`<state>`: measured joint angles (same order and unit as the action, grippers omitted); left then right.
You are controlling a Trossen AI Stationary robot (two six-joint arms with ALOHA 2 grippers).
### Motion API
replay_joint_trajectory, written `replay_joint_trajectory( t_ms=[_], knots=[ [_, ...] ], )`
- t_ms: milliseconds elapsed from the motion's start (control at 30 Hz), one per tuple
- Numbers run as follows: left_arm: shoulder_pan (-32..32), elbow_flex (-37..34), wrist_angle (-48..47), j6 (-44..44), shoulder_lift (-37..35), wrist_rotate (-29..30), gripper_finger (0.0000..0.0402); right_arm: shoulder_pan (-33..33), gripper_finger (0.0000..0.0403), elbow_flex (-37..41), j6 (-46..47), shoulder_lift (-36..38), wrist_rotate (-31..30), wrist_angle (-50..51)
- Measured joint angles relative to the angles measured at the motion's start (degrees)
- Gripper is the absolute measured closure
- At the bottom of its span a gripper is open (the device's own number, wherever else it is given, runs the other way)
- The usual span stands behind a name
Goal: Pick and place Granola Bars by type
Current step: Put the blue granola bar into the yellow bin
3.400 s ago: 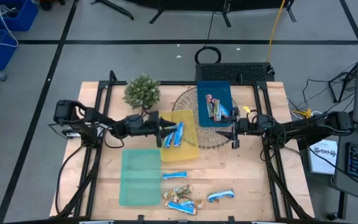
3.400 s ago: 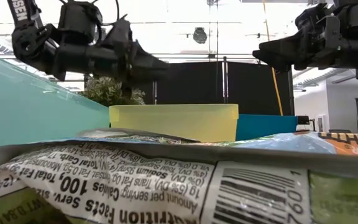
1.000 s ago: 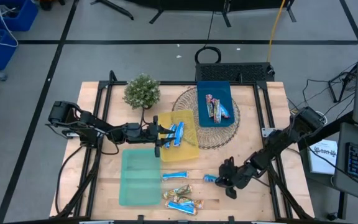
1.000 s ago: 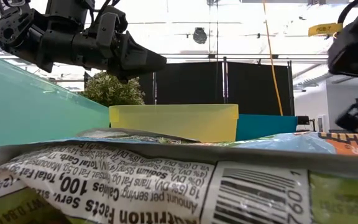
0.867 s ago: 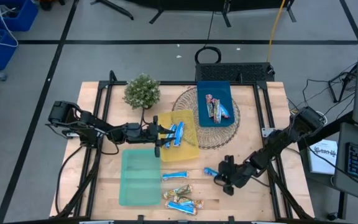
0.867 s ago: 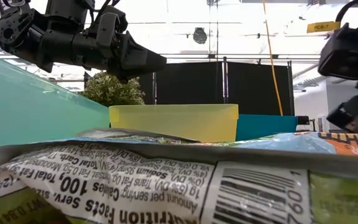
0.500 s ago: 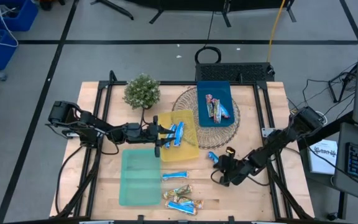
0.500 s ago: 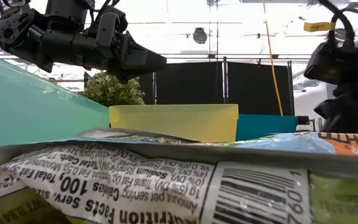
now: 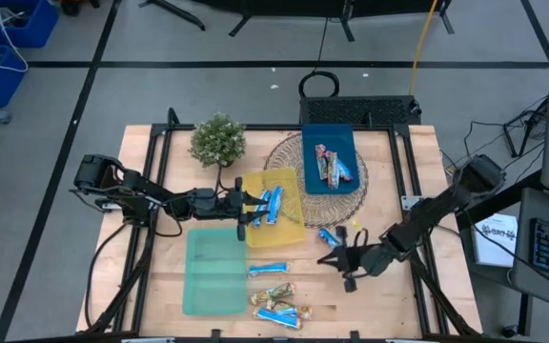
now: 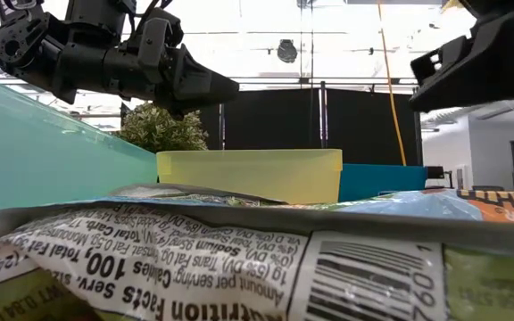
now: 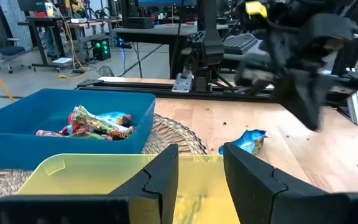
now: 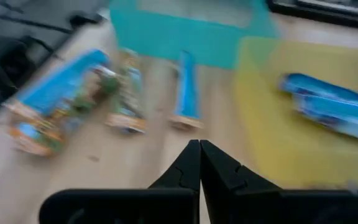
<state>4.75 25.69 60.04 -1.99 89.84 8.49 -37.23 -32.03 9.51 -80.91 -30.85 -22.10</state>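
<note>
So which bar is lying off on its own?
Start at the round woven mat and go to its edge nearest the right pincer. A blue-and-white bar lies there on bare wood, in no tray, apart from the cluster of bars.

left gripper (image 9: 246, 209) at the yellow tray (image 9: 289, 221); right gripper (image 9: 339, 259) beside a blue bar (image 9: 328, 237).

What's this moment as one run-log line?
left fingers: open, at yellow tray edge | right fingers: shut, empty | blue bar: on table
</note>
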Motion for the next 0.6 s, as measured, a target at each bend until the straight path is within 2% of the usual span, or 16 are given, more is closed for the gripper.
replay_joint_trajectory(
  t_ms=[167,300,400,500,600],
  knots=[
    [0.00,0.00,-0.23,0.00,0.02,0.00,0.0270,0.21,0.0403,-3.82,8.62,7.53,-5.13,21.69],
    [0.00,0.00,-0.25,0.01,0.00,0.00,0.0270,0.49,0.0403,-9.76,19.43,8.82,-4.46,40.29],
    [0.00,0.00,-0.27,0.03,0.00,0.02,0.0270,0.96,0.0403,-12.79,28.78,8.84,1.46,50.25],
    [0.00,0.00,-0.27,0.34,0.00,0.09,0.0270,1.27,0.0403,-13.16,37.15,8.82,8.32,54.34],
    [0.00,0.00,-0.25,0.82,0.01,0.13,0.0270,1.27,0.0403,-13.16,42.69,8.62,11.96,56.58]
  ],
)
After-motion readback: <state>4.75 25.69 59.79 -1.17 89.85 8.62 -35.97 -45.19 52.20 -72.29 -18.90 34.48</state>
